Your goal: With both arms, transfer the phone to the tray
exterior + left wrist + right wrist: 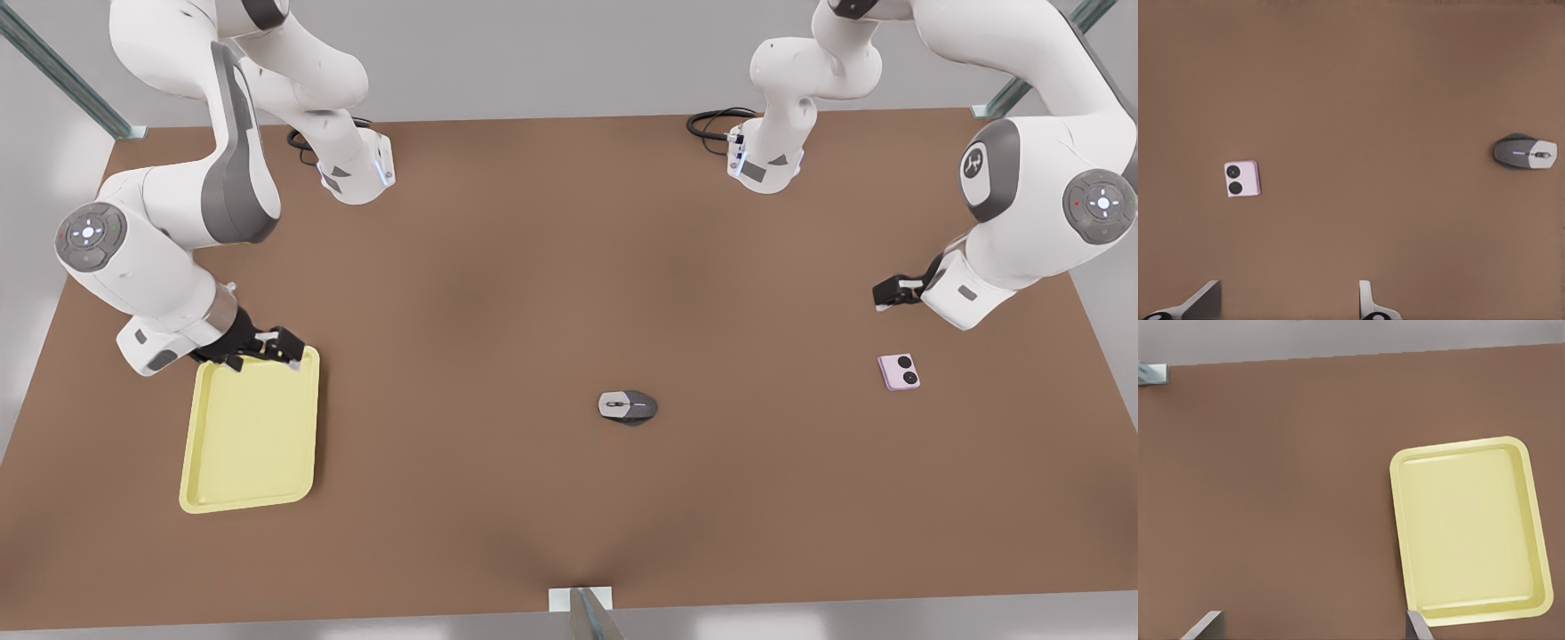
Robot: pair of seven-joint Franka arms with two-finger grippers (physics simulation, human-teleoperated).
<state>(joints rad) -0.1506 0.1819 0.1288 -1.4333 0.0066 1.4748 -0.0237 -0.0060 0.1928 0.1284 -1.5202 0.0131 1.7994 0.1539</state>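
Observation:
The pale pink phone (899, 372) lies flat on the brown table toward the front view's right, its two black circles facing up; in the left wrist view the phone (1242, 179) is a little off to one side of my fingers. My left gripper (892, 292) hovers above the table just behind the phone, open, and its fingers (1368, 303) hold nothing. The pale yellow tray (249, 427) rests at the front view's left. My right gripper (271, 348) hangs open over the tray's far edge. The right wrist view has the tray (1465, 533) with nothing in it.
A grey computer mouse (628, 407) sits near the table's middle, between phone and tray, and the left wrist view has the mouse (1525, 152) too. Both arm bases and black cables (711, 123) stand along the far edge.

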